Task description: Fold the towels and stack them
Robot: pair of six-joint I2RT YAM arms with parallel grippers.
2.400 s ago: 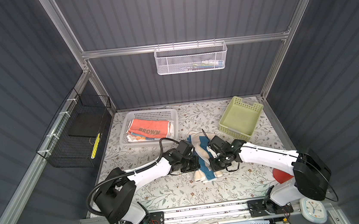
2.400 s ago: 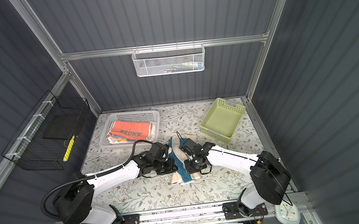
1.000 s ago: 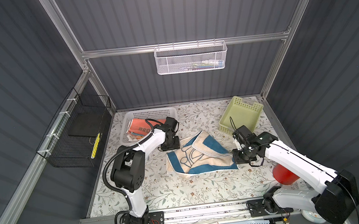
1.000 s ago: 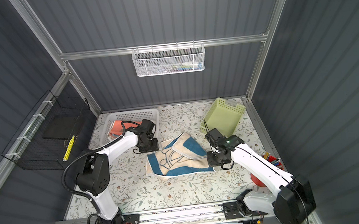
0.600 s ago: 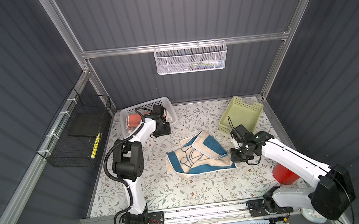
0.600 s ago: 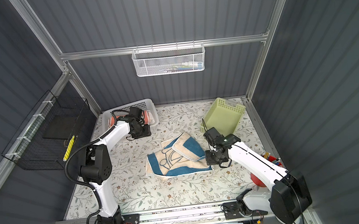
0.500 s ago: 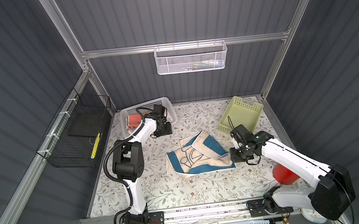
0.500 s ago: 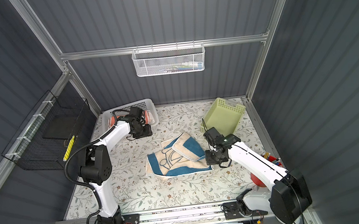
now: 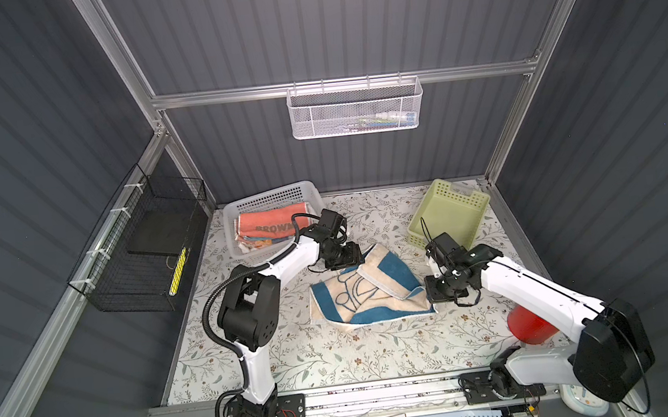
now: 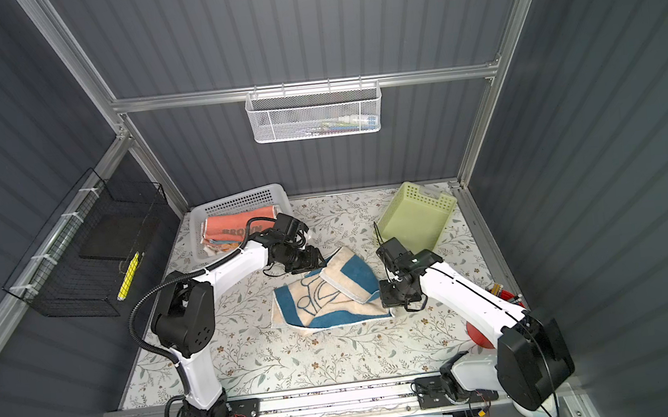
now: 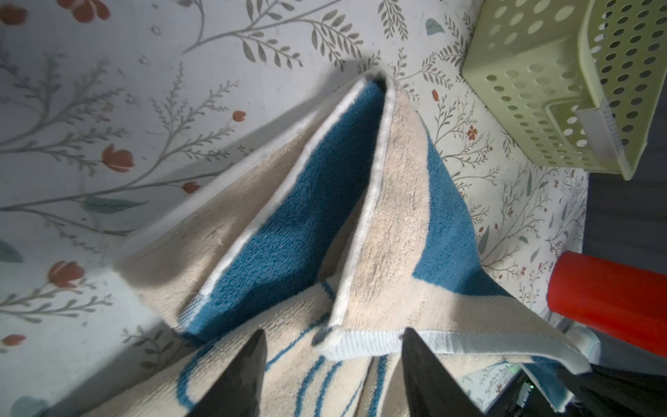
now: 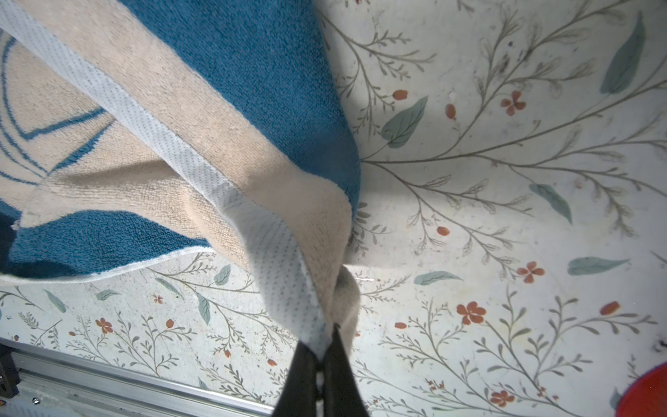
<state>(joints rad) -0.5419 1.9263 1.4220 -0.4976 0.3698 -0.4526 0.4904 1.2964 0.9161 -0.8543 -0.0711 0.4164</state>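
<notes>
the cream-and-blue towel [image 9: 367, 294] lies partly opened on the middle of the flowered bench [image 9: 338, 355], with one flap doubled back over its line-drawing panel, and it sits between the two arms. the right pincer [image 9: 432, 294] is clenched on the towel's corner on its own side. in the right wrist view the white hem band runs straight into the closed jaws of that pincer [image 12: 325, 341], and the cloth rises off the bench there. the left pincer [image 9: 351, 256] is at the opposite, far corner, the one nearest the white basket [image 9: 268, 193] that holds the coral towel [image 9: 271, 224] lettered "brown". its jaws stand apart and grasp nothing. in the left wrist view this pincer [image 11: 332, 332] has the long hem of the doubled flap starting in the gap between its fingers, and the flap's shorter edge runs away from the camera. whether the fingertips touch the terry cannot be told. the line from held corner to free corner runs aslant across the bench, and the left arm is the nearer to the free one. the next move likely turns on the left jaws closing across that hem, not along it.
</notes>
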